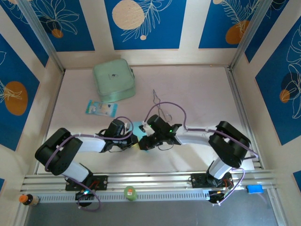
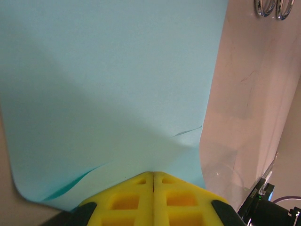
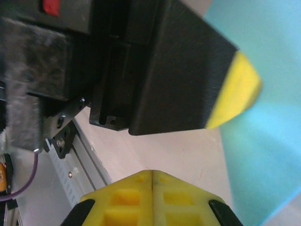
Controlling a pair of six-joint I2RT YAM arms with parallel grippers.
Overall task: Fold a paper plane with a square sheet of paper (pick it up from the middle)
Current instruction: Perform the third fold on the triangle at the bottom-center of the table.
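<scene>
The cyan square sheet of paper (image 2: 108, 84) spreads out ahead of my left gripper (image 2: 153, 174). The yellow jaws are shut on the sheet's near edge, and creases run out from the pinch. From above, a small patch of the sheet (image 1: 138, 127) shows between the two wrists at the table's middle front. My right gripper (image 3: 153, 172) is shut with nothing between its pads, over bare table beside the sheet (image 3: 268, 117). Just ahead of it is the left gripper's black body with a yellow fingertip (image 3: 237, 89). In the top view both grippers, left (image 1: 135, 140) and right (image 1: 144, 142), nearly touch.
A mint-green rounded case (image 1: 114, 80) stands at the back left, with a small blue-and-white packet (image 1: 100, 108) in front of it. Metal tongs (image 1: 162, 108) lie behind the right wrist; their loops (image 2: 270, 7) show past the sheet. A metal rail (image 1: 150, 181) runs along the near edge.
</scene>
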